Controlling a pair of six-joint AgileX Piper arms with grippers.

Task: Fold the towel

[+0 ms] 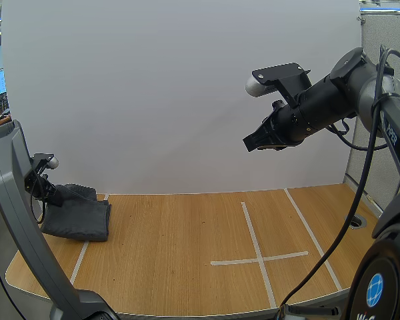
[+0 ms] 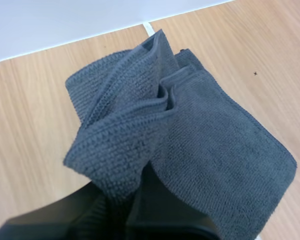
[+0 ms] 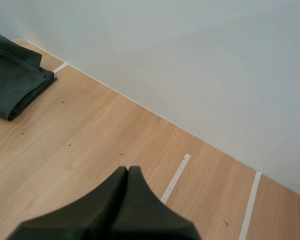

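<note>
At the far left corner of the table (image 1: 187,267), pinching the dark grey towel (image 1: 80,217) by a bunched edge in the left gripper (image 2: 122,200), right gripper (image 1: 252,143) closed empty high over the right side; could drag the layers askew if pulled.

Wooden table (image 1: 173,260) with white tape lines (image 1: 259,259)

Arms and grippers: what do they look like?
Right arm: silver-grey joints, black forearm, round blue logo on its black base. Left arm: grey. Right gripper and left gripper: black, tapering fingers.
</note>
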